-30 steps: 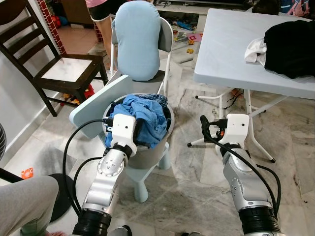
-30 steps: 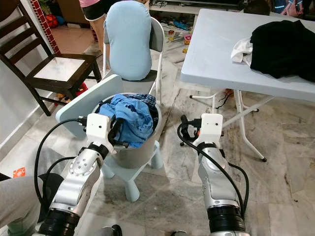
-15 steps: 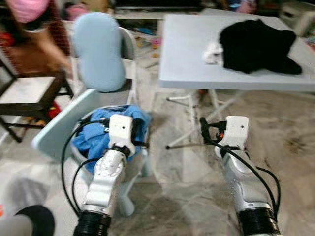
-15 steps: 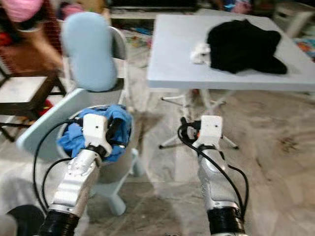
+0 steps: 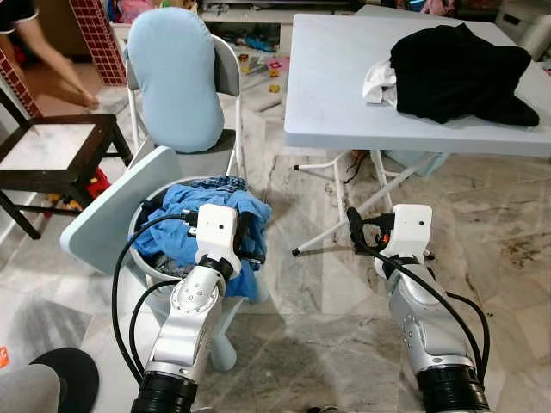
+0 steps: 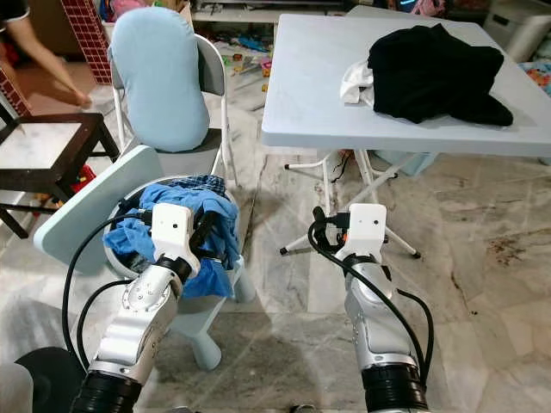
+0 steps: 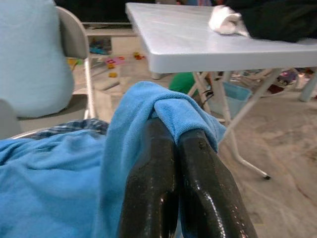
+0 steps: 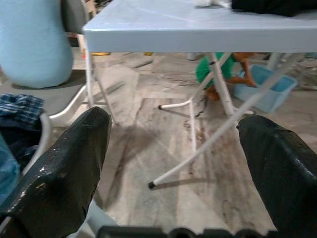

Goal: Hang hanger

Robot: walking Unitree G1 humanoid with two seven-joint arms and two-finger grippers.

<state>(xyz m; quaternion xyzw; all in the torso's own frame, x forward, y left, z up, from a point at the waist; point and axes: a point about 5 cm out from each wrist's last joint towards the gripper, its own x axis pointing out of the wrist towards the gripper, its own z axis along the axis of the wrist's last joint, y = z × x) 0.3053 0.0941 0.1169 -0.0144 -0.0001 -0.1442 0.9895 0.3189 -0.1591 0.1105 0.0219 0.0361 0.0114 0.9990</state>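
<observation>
No hanger can be made out. A blue cloth lies heaped in a grey laundry basket on a small pale stool, one fold hanging over the rim. My left gripper sits at that fold; in the left wrist view its fingers are pressed together with the blue cloth pinched and draped over their tips. My right gripper hovers open over bare floor to the right of the basket, fingers spread wide with nothing between them.
A pale folding table stands ahead on the right with a black garment and white cloth on it. A metal chair with a blue cushion stands behind the basket, a dark wooden chair left. A person bends far left.
The whole view has swung right, so the camera turned. The blue cloth now hangs further over the basket's rim at my left gripper. The person in the background has moved left.
</observation>
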